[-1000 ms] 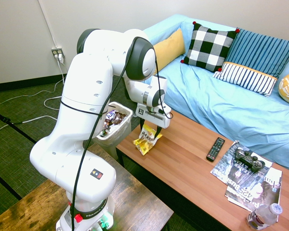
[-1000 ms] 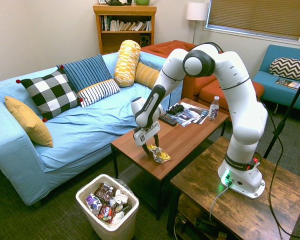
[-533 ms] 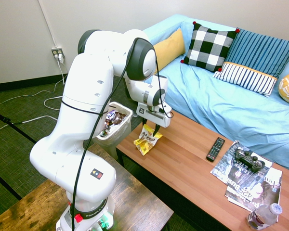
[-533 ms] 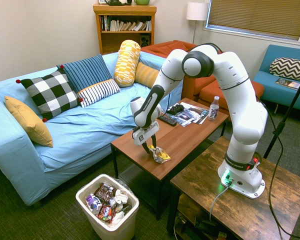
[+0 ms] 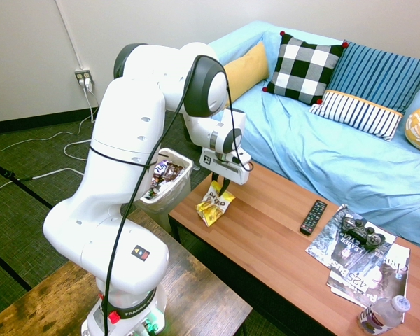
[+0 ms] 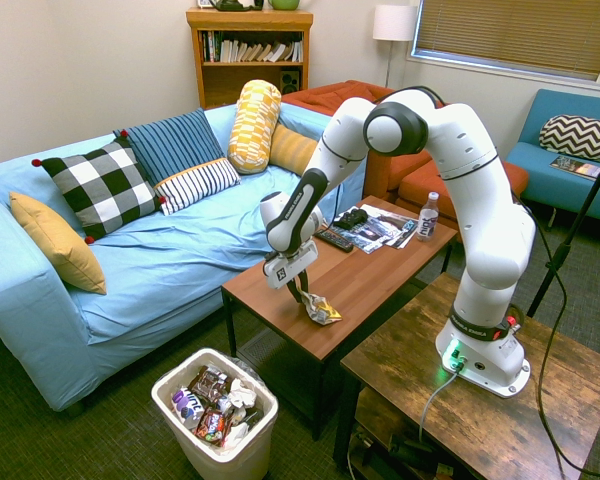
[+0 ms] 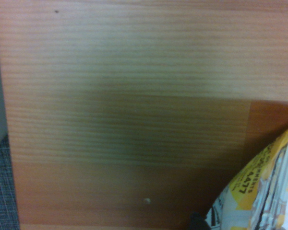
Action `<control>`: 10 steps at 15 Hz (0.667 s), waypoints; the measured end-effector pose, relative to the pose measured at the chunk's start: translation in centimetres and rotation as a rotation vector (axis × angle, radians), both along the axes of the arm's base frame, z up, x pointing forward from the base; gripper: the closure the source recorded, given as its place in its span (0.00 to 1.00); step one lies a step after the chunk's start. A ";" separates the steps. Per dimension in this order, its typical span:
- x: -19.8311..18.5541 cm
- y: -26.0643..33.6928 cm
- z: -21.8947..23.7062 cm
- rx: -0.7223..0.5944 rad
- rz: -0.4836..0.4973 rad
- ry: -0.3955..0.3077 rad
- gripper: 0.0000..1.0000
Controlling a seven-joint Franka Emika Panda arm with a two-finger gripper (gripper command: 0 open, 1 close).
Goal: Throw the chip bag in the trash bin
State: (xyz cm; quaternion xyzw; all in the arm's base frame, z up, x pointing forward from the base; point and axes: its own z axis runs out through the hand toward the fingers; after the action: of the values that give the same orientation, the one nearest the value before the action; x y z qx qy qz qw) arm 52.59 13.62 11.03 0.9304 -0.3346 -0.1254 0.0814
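The bag (image 5: 215, 204) was on the desk (image 5: 262, 234), near the middle of the first exterior view, not yet in the bin (image 5: 169, 201) at its left. I could not tell if the fingers (image 5: 225, 186) at its upper end pinched it. Lifting, carrying and dropping were left.

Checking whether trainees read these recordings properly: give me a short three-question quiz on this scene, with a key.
1. True or false: the chip bag is already inside the trash bin.
2. Multiple choice: what lies between the remote and the water bottle? a) a pillow b) magazines c) a lamp
3. Fill in: the sofa has a light ____ cover.

Key: 1 false; 2 b; 3 blue
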 end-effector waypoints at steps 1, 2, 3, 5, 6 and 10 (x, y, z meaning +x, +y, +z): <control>0.1 0.0 0.2 0.002 -0.003 -0.003 1.00; 0.2 -0.1 0.5 0.005 -0.007 -0.009 1.00; 0.5 0.0 1.1 0.008 -0.008 -0.019 1.00; 0.7 0.6 2.9 0.015 0.001 -0.037 1.00; 0.6 1.5 3.8 0.019 0.013 -0.046 1.00; -0.2 7.4 5.5 0.017 0.055 -0.058 1.00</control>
State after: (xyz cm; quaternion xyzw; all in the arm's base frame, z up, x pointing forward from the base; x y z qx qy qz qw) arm 52.38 21.04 16.57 0.9432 -0.3101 -0.0988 0.0669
